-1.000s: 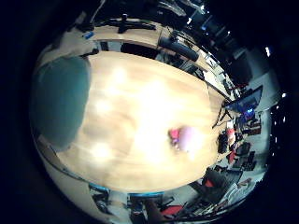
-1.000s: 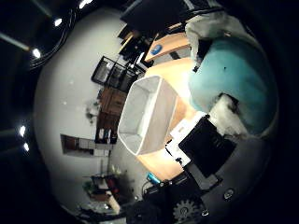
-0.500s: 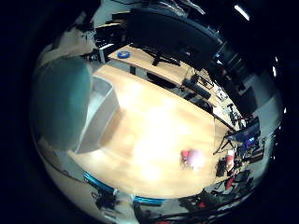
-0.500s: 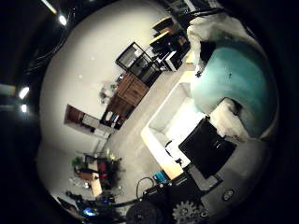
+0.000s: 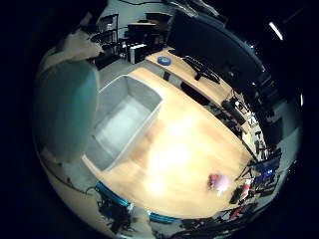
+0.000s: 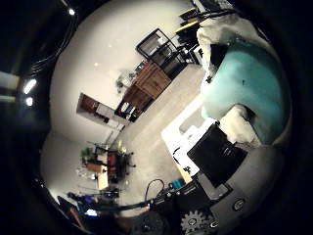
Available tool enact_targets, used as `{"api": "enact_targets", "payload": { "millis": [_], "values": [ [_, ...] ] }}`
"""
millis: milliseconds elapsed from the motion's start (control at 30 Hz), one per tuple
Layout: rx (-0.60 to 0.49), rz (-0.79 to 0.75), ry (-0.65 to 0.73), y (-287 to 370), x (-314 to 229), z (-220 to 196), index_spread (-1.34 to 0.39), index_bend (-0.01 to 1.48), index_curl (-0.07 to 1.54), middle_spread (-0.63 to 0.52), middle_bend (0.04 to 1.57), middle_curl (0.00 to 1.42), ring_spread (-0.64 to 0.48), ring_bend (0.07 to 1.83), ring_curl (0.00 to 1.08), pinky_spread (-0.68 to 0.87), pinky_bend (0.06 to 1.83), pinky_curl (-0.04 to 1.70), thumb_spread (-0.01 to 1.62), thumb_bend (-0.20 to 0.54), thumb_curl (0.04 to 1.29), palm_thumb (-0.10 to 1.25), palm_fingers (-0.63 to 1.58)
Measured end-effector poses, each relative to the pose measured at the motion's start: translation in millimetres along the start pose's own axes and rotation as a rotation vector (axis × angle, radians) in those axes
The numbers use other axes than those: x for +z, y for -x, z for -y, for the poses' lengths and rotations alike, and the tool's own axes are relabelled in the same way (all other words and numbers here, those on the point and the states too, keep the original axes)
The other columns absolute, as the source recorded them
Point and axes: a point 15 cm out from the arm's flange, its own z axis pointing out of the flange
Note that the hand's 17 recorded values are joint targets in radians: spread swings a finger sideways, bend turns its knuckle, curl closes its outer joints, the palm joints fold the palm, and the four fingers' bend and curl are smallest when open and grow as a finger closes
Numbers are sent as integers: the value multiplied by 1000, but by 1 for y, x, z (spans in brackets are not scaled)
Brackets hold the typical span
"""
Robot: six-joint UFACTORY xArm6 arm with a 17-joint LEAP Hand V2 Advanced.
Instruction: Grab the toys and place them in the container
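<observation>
Hand [image 6: 230, 161] curled round teal toy [image 6: 249, 88], up over grey container [image 5: 122, 124] on desk [image 5: 184, 159]; pink toy [image 5: 218, 182] lies well apart nr far edge.

One pale grey rectangular plastic container [image 5: 124, 124] on the light wooden table [image 5: 184, 154]. One small pink and red toy [image 5: 218, 182] lies near the table's far edge, well apart from the container. One large teal rounded soft toy [image 6: 249, 83] sits close against the palm. One blue roll of tape [image 5: 164, 60] on the second wooden desk [image 5: 199, 82] behind.
</observation>
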Motion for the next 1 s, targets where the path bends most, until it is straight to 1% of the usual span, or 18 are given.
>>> {"api": "enact_targets", "payload": {
  "millis": [100,400,467,500,567,600,633,667,700,733,767,800,933,1000],
  "values": [
    [-18,24,7,12,5,0,-370,1154,1146,-444,1152,1307,-296,1439,959,-180,1638,748,1032,39,1159,1098,812],
    [-40,31,2,17,4,1,-365,1141,1148,-432,1140,1314,-295,1425,963,-187,1615,755,1050,26,1181,1091,826],
    [-29,34,0,19,3,1,-364,1138,1149,-430,1115,1312,-295,1415,954,-198,1601,746,1047,-8,1166,1049,815],
    [-30,34,-2,20,2,1,-367,1097,1142,-429,1092,1302,-292,1415,947,-215,1597,739,1040,-26,1151,1025,791],
    [-31,29,7,19,2,-1,-377,962,1098,-427,1025,1240,-294,1394,905,-282,1546,702,1006,-102,1080,878,735],
    [-29,26,10,18,2,-2,-393,851,1065,-435,946,1192,-304,1376,877,-323,1550,694,992,-95,1042,826,644],
    [-29,23,14,18,2,-3,-408,759,1033,-442,865,1159,-315,1363,863,-348,1557,690,984,-103,1014,787,497],
    [-32,21,16,17,2,-4,-433,633,983,-455,752,1101,-323,1339,846,-385,1587,694,974,-94,975,742,324],
    [-33,14,19,15,3,-5,-476,521,898,-457,594,1013,-333,1255,795,-421,1625,668,968,-75,923,697,182],
    [-36,3,22,13,2,-5,-490,494,870,-453,554,986,-334,1220,773,-429,1631,657,966,-70,907,686,158],
    [-39,-5,24,11,2,-6,-508,480,841,-448,504,953,-330,1176,751,-411,1597,641,963,-70,891,668,80],
    [-41,-7,24,11,2,-6,-544,435,770,-438,428,883,-329,1113,701,-384,1551,618,958,-58,847,647,51],
    [-46,-7,25,10,2,-6,-597,389,652,-415,358,766,-331,998,599,-289,1381,549,955,-40,764,632,66],
    [-50,-7,25,11,1,-7,-606,373,618,-406,335,726,-332,967,570,-265,1337,525,955,-38,737,628,87]
  ]
}}
